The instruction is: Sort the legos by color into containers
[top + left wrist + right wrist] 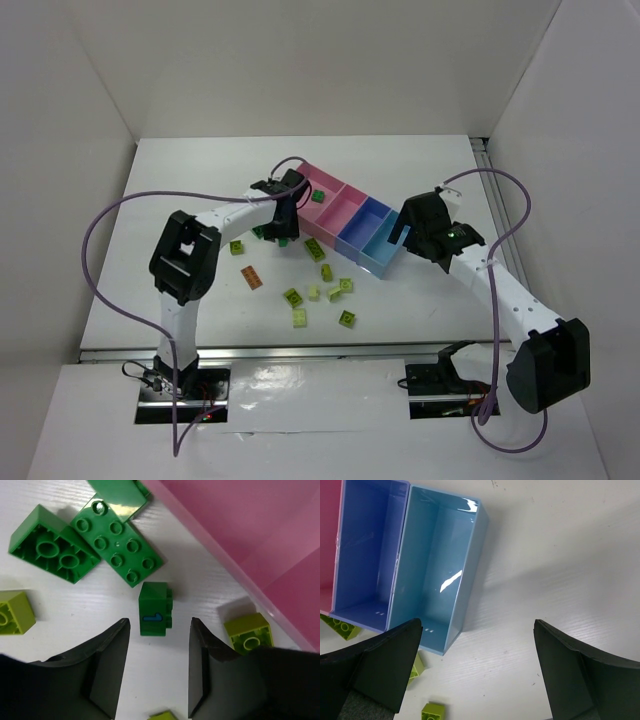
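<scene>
Legos [327, 271] lie loose on the white table [180, 170] in front of the row of four bins [340, 212], mostly lime, with one orange-brown brick [251, 277] off to the left. One green brick [318, 196] sits in the far pink bin. Dark green bricks cluster beside that bin. Among them, a small dark green brick [153, 609] has its near end just between the tips of the left gripper [284, 228], whose jaws stand partly apart, clear of it on both sides and holding nothing. The right gripper [477, 630] hovers wide open and empty beside the light blue bin [437, 565].
</scene>
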